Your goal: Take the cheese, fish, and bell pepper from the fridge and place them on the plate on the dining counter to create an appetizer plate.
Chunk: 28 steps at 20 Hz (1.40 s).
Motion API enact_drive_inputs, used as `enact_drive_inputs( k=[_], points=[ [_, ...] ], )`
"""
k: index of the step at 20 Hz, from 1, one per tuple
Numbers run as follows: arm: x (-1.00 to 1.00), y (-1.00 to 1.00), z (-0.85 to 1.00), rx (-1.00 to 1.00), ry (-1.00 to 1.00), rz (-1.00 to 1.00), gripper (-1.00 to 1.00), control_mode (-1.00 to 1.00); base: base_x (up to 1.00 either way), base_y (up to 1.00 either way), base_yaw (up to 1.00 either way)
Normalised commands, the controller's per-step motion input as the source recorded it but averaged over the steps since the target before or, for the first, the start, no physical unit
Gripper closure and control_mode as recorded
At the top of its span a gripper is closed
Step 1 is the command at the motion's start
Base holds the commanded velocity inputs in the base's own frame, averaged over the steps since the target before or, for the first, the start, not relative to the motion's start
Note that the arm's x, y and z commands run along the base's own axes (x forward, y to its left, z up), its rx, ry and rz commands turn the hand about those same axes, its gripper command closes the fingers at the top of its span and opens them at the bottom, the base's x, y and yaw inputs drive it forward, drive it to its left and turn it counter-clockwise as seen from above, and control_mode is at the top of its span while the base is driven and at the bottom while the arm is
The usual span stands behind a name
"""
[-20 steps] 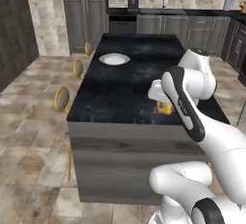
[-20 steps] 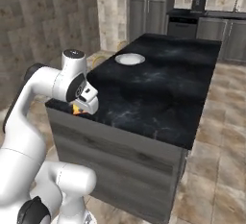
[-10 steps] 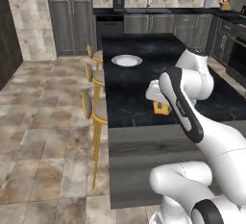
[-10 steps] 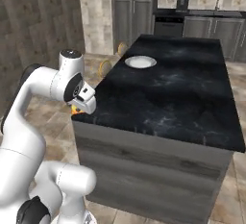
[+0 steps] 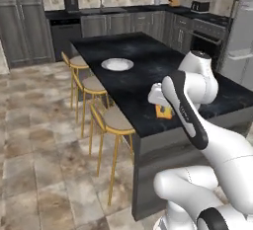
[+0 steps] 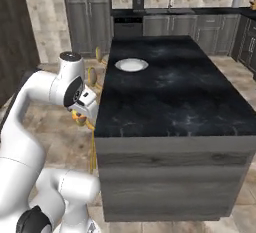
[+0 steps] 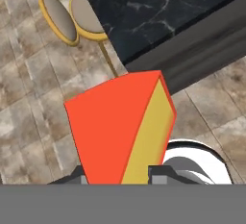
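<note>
Gripper [image 7: 117,172] clamped on cheese [image 7: 122,131], carried at the counter's [image 6: 170,92] near corner beside the stools [image 5: 116,119]. Plate [image 6: 131,65] far up the top, well apart. Keep wedge level, clear the counter edge, lower onto plate before letting go.

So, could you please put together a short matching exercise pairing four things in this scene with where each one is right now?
Things:
1. cheese
2. plate
3. stools
4. dining counter

Places:
A. lined up along the island's side, on the tiled floor
B. gripped in the end effector
C. lying on the black marble top
D. standing mid-kitchen, carrying the plate

Pairs: 1-B, 2-C, 3-A, 4-D
</note>
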Motion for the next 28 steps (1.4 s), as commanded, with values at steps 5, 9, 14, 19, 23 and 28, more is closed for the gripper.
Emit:
enact_drive_inputs(
  k=[5,9,14,19,23,28],
  points=[
    [0.00,0.00,0.00,0.00,0.00,0.00,1.00,1.00,0.47,1.00,-0.56],
    [0.00,0.00,0.00,0.00,0.00,0.00,1.00,1.00,0.47,1.00,-0.55],
    [0.00,0.00,0.00,0.00,0.00,0.00,1.00,1.00,0.46,1.00,-0.55],
    [0.00,0.00,0.00,0.00,0.00,0.00,1.00,1.00,0.37,1.00,-0.53],
    [0.00,0.00,0.00,0.00,0.00,0.00,1.00,1.00,0.27,1.00,-0.50],
    [0.00,0.00,0.00,0.00,0.00,0.00,1.00,1.00,0.25,1.00,-0.47]
  ],
)
